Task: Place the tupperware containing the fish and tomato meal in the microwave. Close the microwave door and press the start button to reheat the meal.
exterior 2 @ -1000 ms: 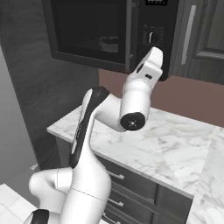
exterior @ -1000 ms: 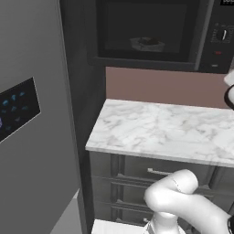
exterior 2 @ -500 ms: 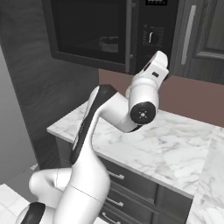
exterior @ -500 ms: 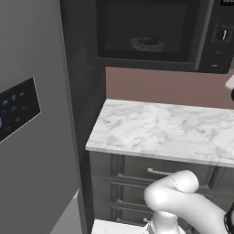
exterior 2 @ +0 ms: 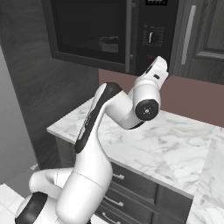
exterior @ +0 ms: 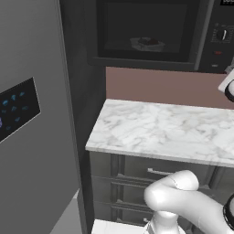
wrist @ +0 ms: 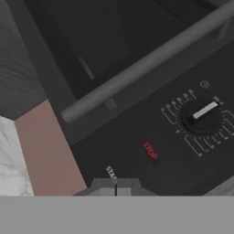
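The microwave (exterior 2: pixel 100 30) is mounted above the counter, and its door (exterior: pixel 146 29) looks closed. Through the dark glass I see the tupperware (exterior: pixel 147 44) inside, with a red tomato piece (exterior: pixel 149 40) in it; the fish is too dim to make out. In the right base view the tupperware (exterior 2: pixel 109 44) also shows behind the window. My gripper (wrist: pixel 115 187) is shut and empty. Its tips sit right below the START label (wrist: pixel 111 172) on the black control panel (wrist: pixel 183 146). The STOP label (wrist: pixel 150 151) and the knob (wrist: pixel 201 114) lie beyond. I cannot tell whether the tips touch the panel.
The door's bar handle (wrist: pixel 151 59) runs beside the panel. A marble counter (exterior: pixel 164 130) with drawers lies below the microwave. The tall grey fridge (exterior: pixel 32 114) stands to the left. A cabinet door (exterior 2: pixel 201 30) hangs right of the microwave.
The hand and forearm have edged to the right and closer to the control panel. The gripper stays shut.
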